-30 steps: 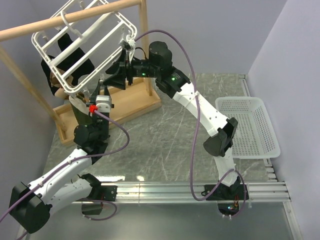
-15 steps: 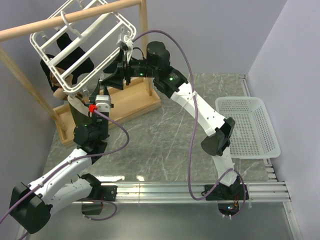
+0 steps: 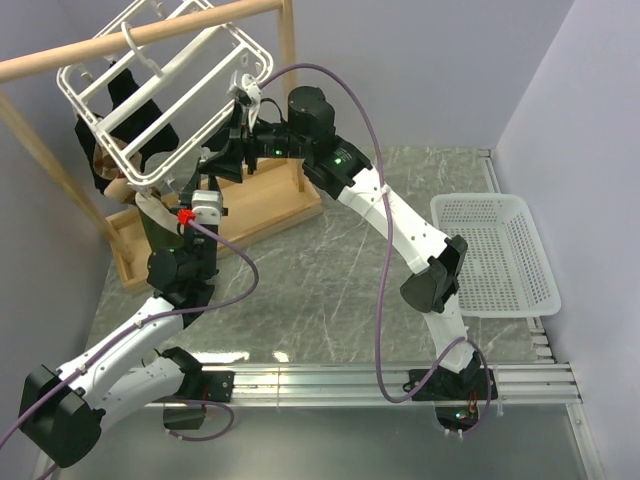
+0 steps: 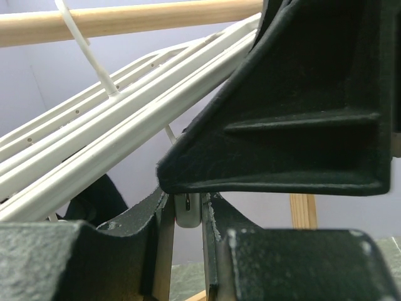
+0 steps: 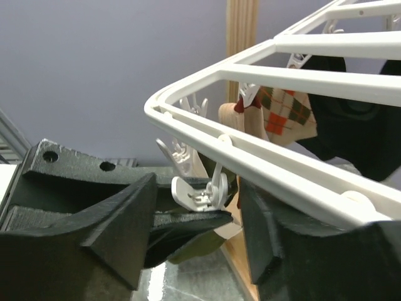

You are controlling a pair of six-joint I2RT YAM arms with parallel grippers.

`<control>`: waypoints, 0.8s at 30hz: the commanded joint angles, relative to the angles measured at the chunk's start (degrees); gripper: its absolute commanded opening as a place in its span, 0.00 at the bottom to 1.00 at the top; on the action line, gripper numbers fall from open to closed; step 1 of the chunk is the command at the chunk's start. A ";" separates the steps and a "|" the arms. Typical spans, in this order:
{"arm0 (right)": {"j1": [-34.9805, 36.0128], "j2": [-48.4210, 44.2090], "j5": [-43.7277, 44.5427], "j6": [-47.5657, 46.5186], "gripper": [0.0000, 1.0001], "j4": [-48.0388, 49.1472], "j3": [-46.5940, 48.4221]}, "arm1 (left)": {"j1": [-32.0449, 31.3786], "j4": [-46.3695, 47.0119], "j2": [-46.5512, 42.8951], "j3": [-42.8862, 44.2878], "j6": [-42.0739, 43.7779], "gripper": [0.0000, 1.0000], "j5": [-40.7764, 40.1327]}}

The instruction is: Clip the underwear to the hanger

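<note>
**Left holds a clip, right stands open around it**

Nearest to me, the left gripper (image 3: 198, 186) stands raised from the near-left corner with its fingers drawn almost together. One hanger clip sits nipped at their tips, olive cloth peeking out just below it. (Its own wrist view shows only a pale sliver of that clip through the narrow gap, so I read the grip from the other two cameras.) The right gripper (image 5: 199, 187) faces it from the opposite side with its fingers spread wide, one on each side of that same clip and touching neither clip nor cloth as far as I can see. Above both, the hanger (image 5: 294, 172) hangs tilted, hooked over the wooden rail (image 3: 130, 38). A black garment (image 3: 135, 110) with tan-red checked patches hangs from its far side. Off to my right, well apart, the white mesh basket (image 3: 500, 255) rests on the grey table (image 3: 320, 270).
</note>
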 commanded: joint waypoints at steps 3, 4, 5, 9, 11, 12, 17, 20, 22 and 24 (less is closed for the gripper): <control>0.77 -0.93 2.62 -0.41 0.56 4.75 0.13 | -0.32 -2.81 -0.61 -0.22 -1.46 0.12 4.08; 0.77 -1.02 2.63 -0.32 0.50 4.75 0.04 | -0.32 -3.16 -0.61 -0.22 -1.46 0.13 4.17; 0.86 -1.02 2.89 -0.32 0.47 4.83 -0.04 | -0.32 -3.33 -0.70 -0.22 -1.46 0.14 4.35; 0.68 -1.37 3.77 -0.06 0.27 4.57 -0.40 | -0.32 -3.86 -0.97 -0.13 -1.64 0.25 4.44; 0.77 -1.72 4.03 0.12 0.23 4.57 -0.92 | -0.32 -4.04 -1.05 -0.13 -1.46 0.29 4.26; 0.77 -1.90 4.56 0.21 0.18 4.75 -1.18 | -0.32 -4.21 -1.05 -0.05 -1.46 0.35 4.17; 0.68 -2.16 5.26 1.00 0.02 5.01 -1.71 | -0.41 -5.70 -1.76 0.04 -1.73 0.45 4.00; 0.77 -2.25 5.26 1.35 0.00 5.45 -1.89 | -0.32 -6.58 -2.02 0.13 -1.90 0.49 3.65; 0.59 -2.34 5.44 1.79 0.00 5.72 -2.07 | -0.41 -6.76 -2.20 0.13 -2.08 0.51 3.03; 0.59 -2.16 5.44 2.58 0.00 6.33 -2.07 | -0.32 -8.07 -2.81 0.22 -2.69 0.55 1.98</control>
